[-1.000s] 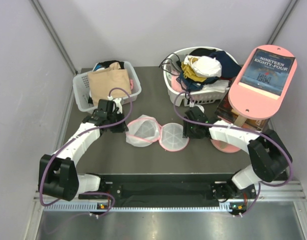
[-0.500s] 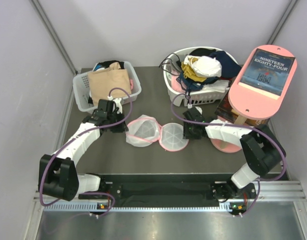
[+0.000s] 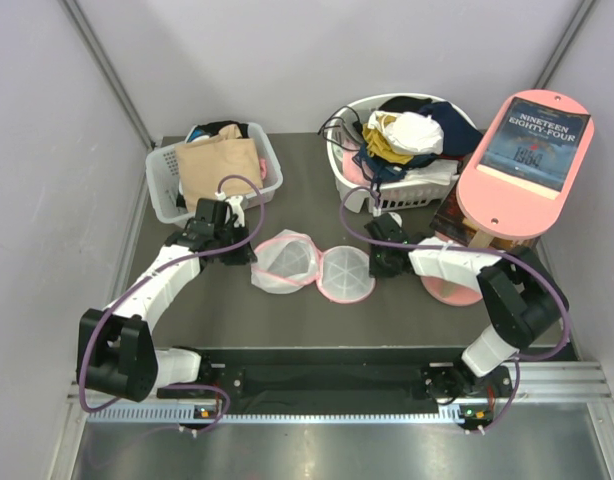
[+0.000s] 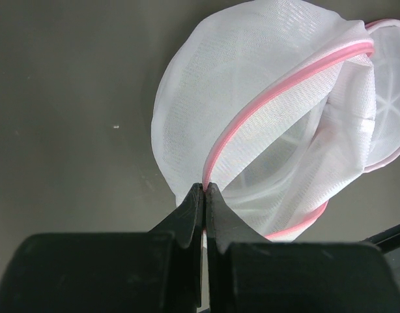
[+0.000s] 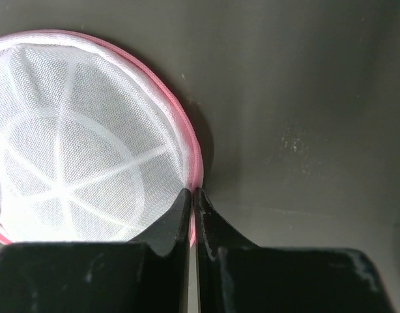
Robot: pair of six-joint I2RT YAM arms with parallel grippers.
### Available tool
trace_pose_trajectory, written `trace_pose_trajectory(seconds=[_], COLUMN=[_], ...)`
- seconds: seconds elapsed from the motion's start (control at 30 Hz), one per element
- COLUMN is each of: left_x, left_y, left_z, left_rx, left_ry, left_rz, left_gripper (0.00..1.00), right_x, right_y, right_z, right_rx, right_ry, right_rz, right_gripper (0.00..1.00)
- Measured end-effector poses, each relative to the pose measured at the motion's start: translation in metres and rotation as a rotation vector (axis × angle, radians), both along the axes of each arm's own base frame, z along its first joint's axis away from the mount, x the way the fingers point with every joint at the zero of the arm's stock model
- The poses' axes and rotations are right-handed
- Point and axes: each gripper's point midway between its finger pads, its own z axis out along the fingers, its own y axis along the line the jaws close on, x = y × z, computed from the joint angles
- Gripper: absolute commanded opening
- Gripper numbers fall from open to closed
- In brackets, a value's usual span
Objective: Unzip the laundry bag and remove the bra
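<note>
mid-table, the laundry bag [image 3: 287, 262] lies unzipped in two halves. left gripper [image 4: 204, 188] is clamped on its pink rim; right gripper [image 5: 192, 191], jaws apart a second ago, now pinches the other half's rim. far right, a book [image 3: 535, 130] reads "nineteen eighty-four".

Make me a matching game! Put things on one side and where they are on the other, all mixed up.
Things:
1. laundry bag
2. tan garment
3. book
4. left gripper

Where:
A. in the left white basket
B. on the pink board
C. pinching a pink rim
D. lying open in the middle of the table

Pairs: 1-D, 2-A, 3-B, 4-C
</note>
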Motion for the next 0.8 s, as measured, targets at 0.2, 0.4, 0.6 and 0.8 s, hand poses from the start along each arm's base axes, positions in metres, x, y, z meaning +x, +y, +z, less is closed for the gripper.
trace_pose_trajectory(seconds=[0.2, 0.4, 0.6, 0.8], left_x=[0.007, 0.01, 0.016, 0.022], left_y=[-0.003, -0.019, -0.035, -0.037], left_z=[0.009, 0.014, 0.02, 0.008], left_rx=[-0.024, -0.061, -0.118, -0.131], left_ry=[-0.016, -0.025, -0.048, -0.04], left_rz=[0.032, 0.063, 0.078, 0.107], left_gripper=[0.0, 0.0, 0.0, 0.0], right_x=[-0.006, 0.003, 0.015, 0.015], right_y=[-0.012, -0.025, -0.047, -0.056], right_z=[0.006, 0.053, 0.117, 0.15], right_rx=[-0.061, -0.104, -0.105, -0.101], right_ry=[0.019, -0.062, -0.192, -0.247], right_rz=[0.008, 0.008, -0.034, -0.038], right_gripper=[0.0, 0.0, 0.0, 0.0])
